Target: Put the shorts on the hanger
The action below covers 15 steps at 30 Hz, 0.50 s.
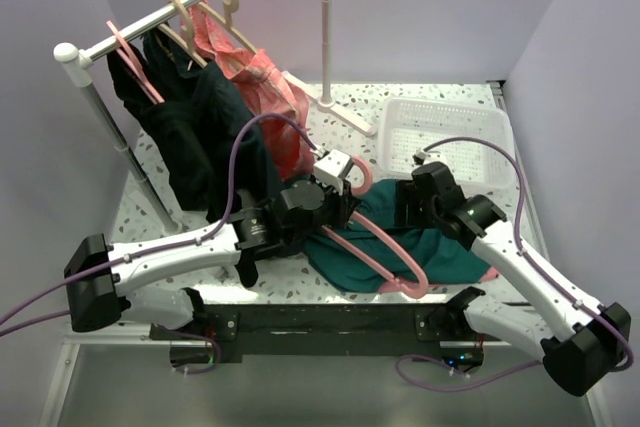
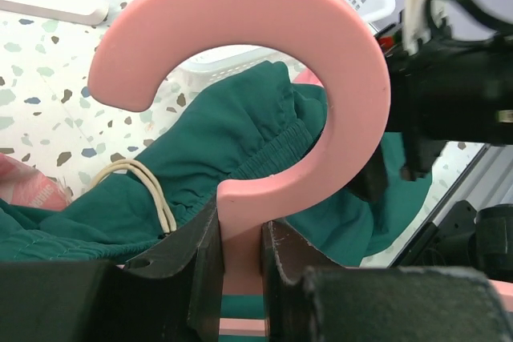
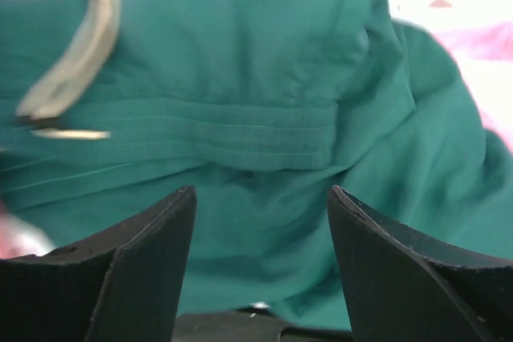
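The task is at an early stage. The left gripper [image 2: 240,238] is clamped on the neck of the hanger [image 1: 385,247] just below the hook, holding the frame slanted across the shorts [image 1: 450,252]. The right gripper [image 3: 260,198] has its fingers spread wide just above the fabric and grips nothing. The shorts lie crumpled on the table [image 1: 440,93] near its front edge, between the two grippers. They are not yet draped over the hanger's bar. Whether any bar passes under the fabric cannot be determined. The shorts are dark teal and bunched at the waistband, with a pale drawstring [image 2: 148,186] hanging loose.
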Each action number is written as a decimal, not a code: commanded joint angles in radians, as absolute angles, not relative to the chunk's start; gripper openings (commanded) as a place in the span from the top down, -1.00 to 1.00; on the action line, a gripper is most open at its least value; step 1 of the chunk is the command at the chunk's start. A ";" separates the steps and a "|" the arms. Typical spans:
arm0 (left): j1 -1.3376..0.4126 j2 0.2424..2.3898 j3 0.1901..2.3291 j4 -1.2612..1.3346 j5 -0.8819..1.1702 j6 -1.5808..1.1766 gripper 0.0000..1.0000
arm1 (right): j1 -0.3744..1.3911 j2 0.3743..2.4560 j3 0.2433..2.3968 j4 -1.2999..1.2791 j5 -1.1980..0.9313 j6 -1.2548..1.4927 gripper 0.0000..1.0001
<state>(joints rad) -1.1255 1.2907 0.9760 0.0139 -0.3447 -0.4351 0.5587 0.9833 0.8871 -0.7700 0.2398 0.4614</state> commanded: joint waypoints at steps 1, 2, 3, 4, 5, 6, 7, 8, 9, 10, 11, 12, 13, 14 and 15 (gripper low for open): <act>-1.132 1.223 0.957 0.061 -0.385 -0.377 1.00 | 0.509 0.956 0.804 -0.612 0.275 0.499 -0.43; -1.134 1.215 0.954 0.063 -0.387 -0.374 1.00 | 0.488 0.956 0.763 -0.592 0.269 0.499 -0.44; -1.134 1.210 0.950 0.064 -0.387 -0.373 1.00 | 0.476 0.956 0.744 -0.559 0.240 0.500 -0.44; -1.135 1.206 0.948 0.064 -0.391 -0.371 1.00 | 0.465 0.954 0.726 -0.536 0.224 0.500 -0.44; -1.135 1.201 0.946 0.064 -0.393 -0.368 1.00 | 0.450 0.953 0.686 -0.513 0.218 0.505 -0.45; -1.135 1.198 0.946 0.064 -0.394 -0.367 1.00 | 0.440 0.948 0.666 -0.464 0.195 0.511 -0.48; -1.137 1.197 0.946 0.064 -0.397 -0.364 1.00 | 0.433 0.945 0.649 -0.436 0.175 0.514 -0.48; -1.137 1.195 0.946 0.064 -0.399 -0.362 1.00 | 0.423 0.942 0.615 -0.405 0.154 0.514 -0.48; -1.137 1.193 0.946 0.066 -0.400 -0.359 1.00 | 0.423 0.939 0.601 -0.346 0.143 0.518 -0.48; -1.137 1.190 0.948 0.067 -0.403 -0.357 1.00 | 0.422 0.939 0.588 -0.321 0.132 0.525 -0.48; -1.137 1.187 0.948 0.069 -0.406 -0.354 1.00 | 0.422 0.940 0.568 -0.299 0.130 0.526 -0.47; -1.138 1.184 0.950 0.071 -0.407 -0.353 1.00 | 0.420 0.940 0.560 -0.261 0.132 0.531 -0.47; -1.137 1.183 0.948 0.072 -0.410 -0.351 1.00 | 0.420 0.943 0.551 -0.243 0.140 0.532 -0.47; -1.140 1.181 0.950 0.077 -0.413 -0.350 1.00 | 0.414 0.948 0.534 -0.226 0.140 0.534 -0.45; -1.138 1.181 0.950 0.080 -0.417 -0.348 1.00 | 0.414 0.950 0.526 -0.191 0.140 0.537 -0.42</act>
